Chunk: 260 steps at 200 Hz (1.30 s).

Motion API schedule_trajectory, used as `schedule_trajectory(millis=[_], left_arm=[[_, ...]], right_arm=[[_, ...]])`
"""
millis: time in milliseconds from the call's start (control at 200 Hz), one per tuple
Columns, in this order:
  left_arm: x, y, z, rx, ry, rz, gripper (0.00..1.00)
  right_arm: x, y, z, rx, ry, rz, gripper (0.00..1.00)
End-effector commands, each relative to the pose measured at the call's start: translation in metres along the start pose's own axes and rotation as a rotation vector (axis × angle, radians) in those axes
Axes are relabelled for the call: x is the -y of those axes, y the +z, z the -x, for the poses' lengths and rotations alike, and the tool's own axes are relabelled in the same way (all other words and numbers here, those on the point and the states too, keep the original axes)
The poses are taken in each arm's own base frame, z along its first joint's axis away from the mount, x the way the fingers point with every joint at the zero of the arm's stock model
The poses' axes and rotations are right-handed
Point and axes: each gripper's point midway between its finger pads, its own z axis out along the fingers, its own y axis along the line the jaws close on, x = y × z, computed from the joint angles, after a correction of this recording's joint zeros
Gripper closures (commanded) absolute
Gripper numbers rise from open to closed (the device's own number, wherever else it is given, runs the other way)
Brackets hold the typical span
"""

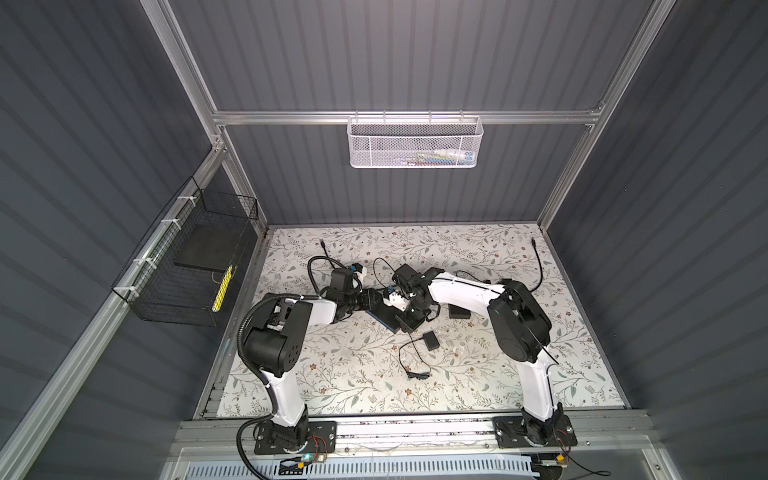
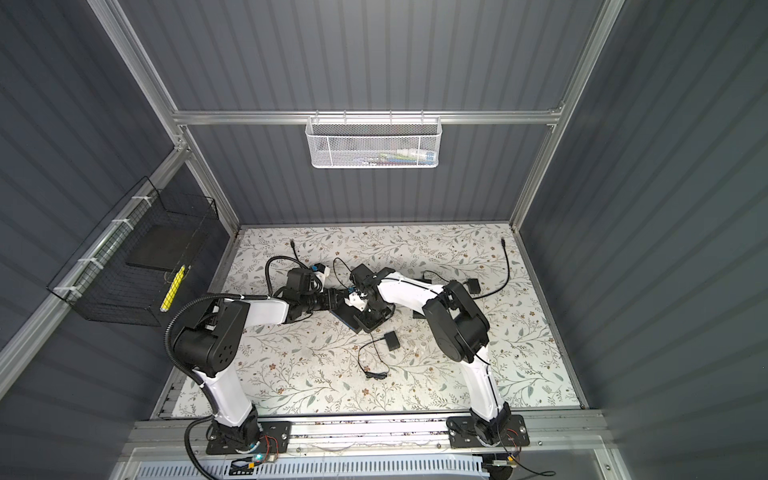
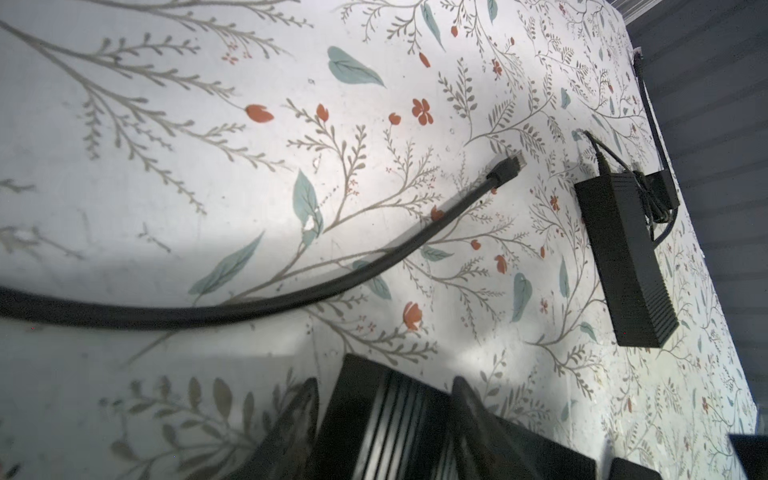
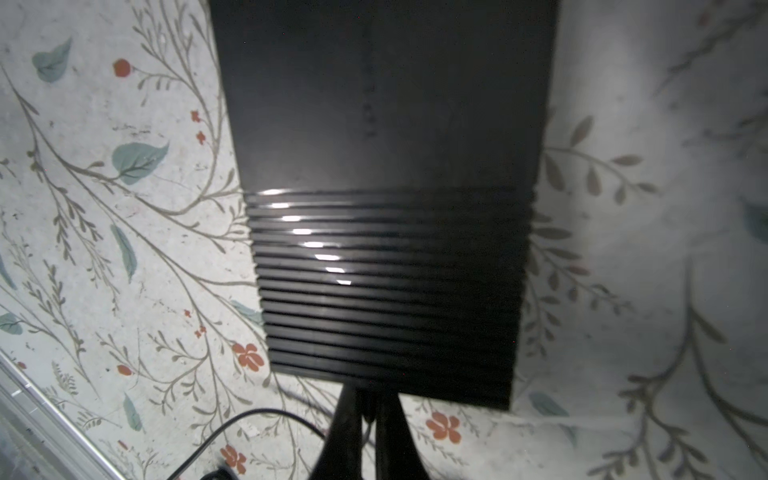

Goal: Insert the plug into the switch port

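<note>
While the left claw [image 3: 384, 382] is part open at the switch [image 4: 382, 166], the right claw [image 4: 368, 399] is pressed together beside a thin cable [image 4: 257, 412].

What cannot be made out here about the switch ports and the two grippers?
1. Right gripper: shut, but what it pinches is dark, hidden between its jaws, right wrist view.
2. Left gripper: fingers blurred beside the switch, left wrist view; contact unclear.
3. Switch ports: both grippers cover them in both top views; the right wrist view shows only the ribbed top.
</note>
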Motion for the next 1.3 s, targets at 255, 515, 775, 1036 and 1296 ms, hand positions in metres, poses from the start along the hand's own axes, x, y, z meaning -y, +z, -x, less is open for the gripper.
schedule_trajectory(millis=[255,515,775,1036,1296], left_arm=[[-0.020,-0.021,-0.097,-0.349,-0.213,0.077,0.50],[-0.022,-0.032,-0.080,-0.320,-0.191,0.105,0.50],[-0.016,-0.047,-0.052,-0.257,-0.166,0.107,0.49],[-0.012,-0.091,0.007,-0.085,-0.167,0.091,0.48],[-0.009,-0.143,0.045,0.097,-0.194,0.104,0.47]], right_arm=[[0.000,-0.038,0.028,0.317,-0.058,-0.047,0.77],[0.027,-0.061,-0.031,0.283,0.139,-0.108,0.71],[0.026,-0.062,-0.066,0.204,0.250,-0.094,0.60],[0.016,-0.049,-0.081,0.137,0.252,-0.086,0.24],[0.026,-0.028,-0.094,0.082,0.255,-0.154,0.28]])
